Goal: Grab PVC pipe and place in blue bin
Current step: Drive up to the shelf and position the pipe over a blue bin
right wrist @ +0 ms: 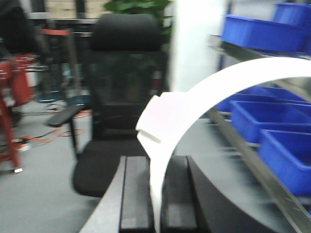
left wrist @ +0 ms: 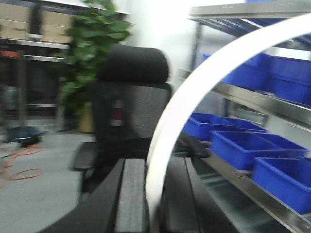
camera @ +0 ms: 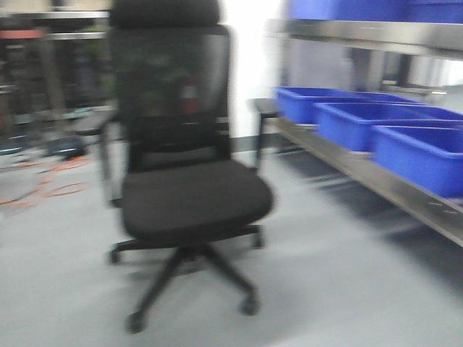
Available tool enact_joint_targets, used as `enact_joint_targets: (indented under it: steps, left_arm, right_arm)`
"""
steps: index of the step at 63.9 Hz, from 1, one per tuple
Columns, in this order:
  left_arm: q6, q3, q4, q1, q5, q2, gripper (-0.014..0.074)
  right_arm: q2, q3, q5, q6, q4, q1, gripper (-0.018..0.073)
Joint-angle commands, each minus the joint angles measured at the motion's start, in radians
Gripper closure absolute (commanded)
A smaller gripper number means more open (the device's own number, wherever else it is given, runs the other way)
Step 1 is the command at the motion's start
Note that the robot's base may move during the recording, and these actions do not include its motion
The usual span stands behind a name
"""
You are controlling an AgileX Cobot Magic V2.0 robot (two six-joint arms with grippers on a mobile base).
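Observation:
In the left wrist view, my left gripper [left wrist: 154,167] is shut on a white curved PVC pipe [left wrist: 194,92], which arches up and to the right out of the jaws. My right gripper [right wrist: 156,162] is likewise shut on a white curved PVC pipe [right wrist: 218,82]; its flattened end [right wrist: 158,121] sticks out just above the fingers. Several blue bins [camera: 419,155] stand in a row on a low steel shelf [camera: 405,191] at the right, with more bins [right wrist: 262,31] on the shelf above. Neither gripper appears in the front view. All frames are blurred.
A black mesh office chair [camera: 192,195] stands directly ahead on the grey floor. Orange cables [camera: 51,188] lie on the floor at the left, by dark racks [camera: 51,79]. A potted plant [left wrist: 92,58] stands behind the chair.

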State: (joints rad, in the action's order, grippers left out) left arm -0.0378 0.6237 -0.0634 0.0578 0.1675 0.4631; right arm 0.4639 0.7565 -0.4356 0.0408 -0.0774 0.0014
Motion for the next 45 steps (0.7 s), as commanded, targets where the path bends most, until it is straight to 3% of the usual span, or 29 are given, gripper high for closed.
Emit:
enact_joint_targets:
  steps: [1,45]
  left_arm:
    - [-0.004,0.009,-0.002,-0.006,-0.028,-0.007,0.0708]
    - [-0.004,0.009,-0.002,-0.006,-0.028,-0.007,0.0708]
  right_arm:
    - [0.0,-0.001,0.025,0.006,0.005,0.002,0.072]
    - [0.0,-0.001,0.025,0.006,0.005,0.002,0.072]
